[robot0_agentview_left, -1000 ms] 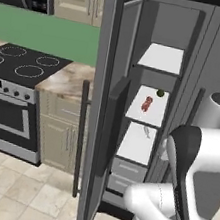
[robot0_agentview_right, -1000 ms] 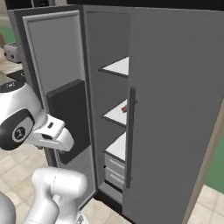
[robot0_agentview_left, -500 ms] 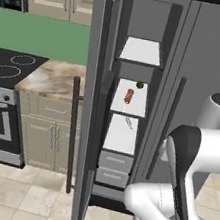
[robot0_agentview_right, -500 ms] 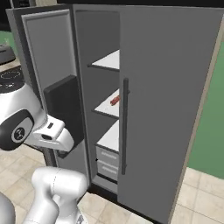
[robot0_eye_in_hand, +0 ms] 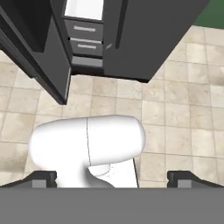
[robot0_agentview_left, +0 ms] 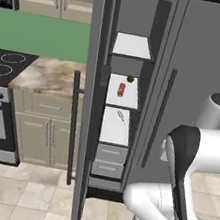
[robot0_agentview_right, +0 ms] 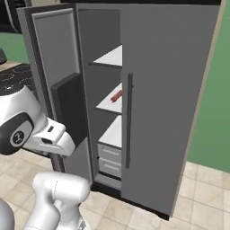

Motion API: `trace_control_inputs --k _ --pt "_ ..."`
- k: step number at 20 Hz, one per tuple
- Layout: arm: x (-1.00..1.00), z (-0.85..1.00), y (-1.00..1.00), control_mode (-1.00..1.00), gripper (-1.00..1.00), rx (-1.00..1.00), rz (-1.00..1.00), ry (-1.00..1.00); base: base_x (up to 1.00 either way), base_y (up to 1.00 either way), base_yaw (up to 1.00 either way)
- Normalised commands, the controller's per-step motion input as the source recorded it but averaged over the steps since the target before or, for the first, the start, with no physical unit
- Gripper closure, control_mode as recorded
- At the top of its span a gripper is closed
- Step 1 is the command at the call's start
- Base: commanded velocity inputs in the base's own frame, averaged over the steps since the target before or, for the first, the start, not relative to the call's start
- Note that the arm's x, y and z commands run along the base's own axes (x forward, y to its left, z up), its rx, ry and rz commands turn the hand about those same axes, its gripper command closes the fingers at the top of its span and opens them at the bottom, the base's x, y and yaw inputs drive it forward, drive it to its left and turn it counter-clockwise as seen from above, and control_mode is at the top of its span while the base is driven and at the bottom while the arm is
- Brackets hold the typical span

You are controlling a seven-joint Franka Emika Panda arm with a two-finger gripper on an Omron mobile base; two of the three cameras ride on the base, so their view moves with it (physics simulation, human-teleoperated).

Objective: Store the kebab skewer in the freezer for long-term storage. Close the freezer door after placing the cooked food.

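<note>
The kebab skewer (robot0_agentview_left: 121,89) lies on the freezer's middle white shelf, its reddish meat also visible in the right base view (robot0_agentview_right: 116,95). The freezer (robot0_agentview_left: 131,46) is the narrow left compartment of the tall grey fridge, with white shelves and two drawers below. Its freezer door (robot0_agentview_left: 86,103) stands wide open, edge-on in the left base view, and its inner face (robot0_agentview_right: 48,63) shows from the right. My gripper (robot0_eye_in_hand: 112,178) is open and empty, pointing down at the tiled floor in front of the fridge, well away from the door and the skewer.
A small green round item (robot0_agentview_left: 130,78) sits behind the skewer. The plain grey fridge door (robot0_agentview_right: 170,99) on the right is shut. To the left stand a marble counter (robot0_agentview_left: 47,74), beige cabinets and a black stove (robot0_agentview_left: 0,63). Tiled floor (robot0_eye_in_hand: 175,118) lies in front.
The whole scene has shifted in both base views, so the base has driven and the fridge now faces me more squarely. The arm's pose, the open gripper and the skewer are unchanged.
</note>
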Motion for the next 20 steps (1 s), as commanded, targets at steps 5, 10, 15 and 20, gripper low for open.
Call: trace_control_inputs --k 5,10,15,20 --pt "0.00 0.00 0.00 1.00 -1.00 0.00 0.00 0.00 -0.15 0.44 -0.16" --pt "0.00 0.00 0.00 1.00 -1.00 0.00 0.00 0.00 0.05 0.41 -0.22" --pt "0.00 0.00 0.00 1.00 -1.00 0.00 0.00 0.00 0.30 0.31 -0.20" --pt "0.00 0.00 0.00 1.00 -1.00 0.00 0.00 0.00 -0.01 0.50 -0.15"
